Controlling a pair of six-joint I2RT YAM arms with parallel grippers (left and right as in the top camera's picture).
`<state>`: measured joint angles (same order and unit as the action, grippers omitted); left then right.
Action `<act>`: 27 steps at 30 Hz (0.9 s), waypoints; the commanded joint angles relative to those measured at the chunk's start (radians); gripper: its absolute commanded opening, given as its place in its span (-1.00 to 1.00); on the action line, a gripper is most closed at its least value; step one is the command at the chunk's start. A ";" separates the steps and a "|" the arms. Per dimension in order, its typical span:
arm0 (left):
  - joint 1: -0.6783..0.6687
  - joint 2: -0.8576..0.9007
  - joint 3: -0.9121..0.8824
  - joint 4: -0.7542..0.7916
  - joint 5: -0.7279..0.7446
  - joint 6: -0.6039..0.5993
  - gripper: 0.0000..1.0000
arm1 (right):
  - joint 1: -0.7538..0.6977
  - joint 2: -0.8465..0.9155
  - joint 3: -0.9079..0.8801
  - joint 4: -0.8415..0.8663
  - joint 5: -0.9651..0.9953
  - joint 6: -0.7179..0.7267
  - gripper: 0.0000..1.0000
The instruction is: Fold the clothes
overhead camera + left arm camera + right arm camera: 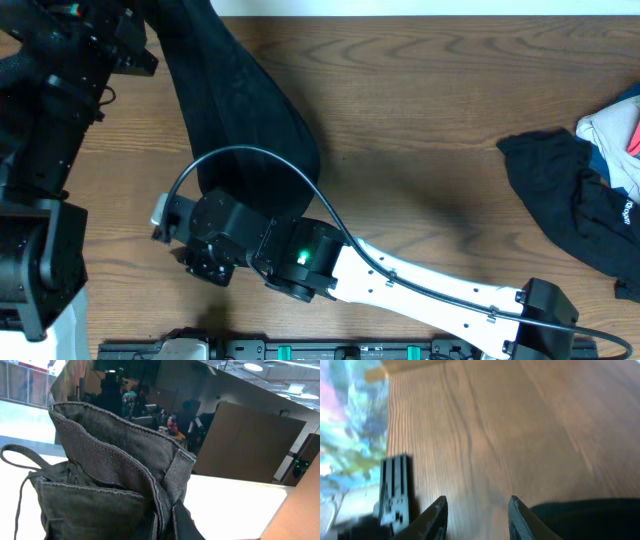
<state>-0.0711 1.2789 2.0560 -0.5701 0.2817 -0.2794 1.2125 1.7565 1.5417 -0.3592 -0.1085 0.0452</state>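
L claw (174, 521) clamped on black garment (235, 100); R claw (477, 510) apart, beside its edge.

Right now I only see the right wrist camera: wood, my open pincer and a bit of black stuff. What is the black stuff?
Observer: It's the bottom end of a long black garment. Its top hangs lifted at the left arm.
Operator: Are there more clothes anywhere?
Observer: Yes, a pile at the right edge of the table: another black piece and a whitish one with pink and blue.
Operator: What does the left wrist camera see?
Observer: Dark stitched fabric, held up close, filling much of its picture.
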 commanded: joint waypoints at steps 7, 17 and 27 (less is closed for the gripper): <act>-0.033 -0.012 0.123 -0.006 -0.003 0.021 -0.89 | 0.001 0.143 -0.001 0.219 0.026 0.055 -0.09; -0.033 -0.011 0.123 -0.042 -0.003 0.021 -0.89 | 0.002 0.308 -0.001 0.462 0.037 0.062 0.07; -0.033 -0.011 0.123 -0.076 -0.003 0.021 -0.88 | -0.007 0.324 -0.001 0.441 0.403 0.048 -0.06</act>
<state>-0.1013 1.2858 2.1403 -0.6662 0.2813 -0.2790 1.2140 2.0758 1.5414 0.1040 0.1295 0.1139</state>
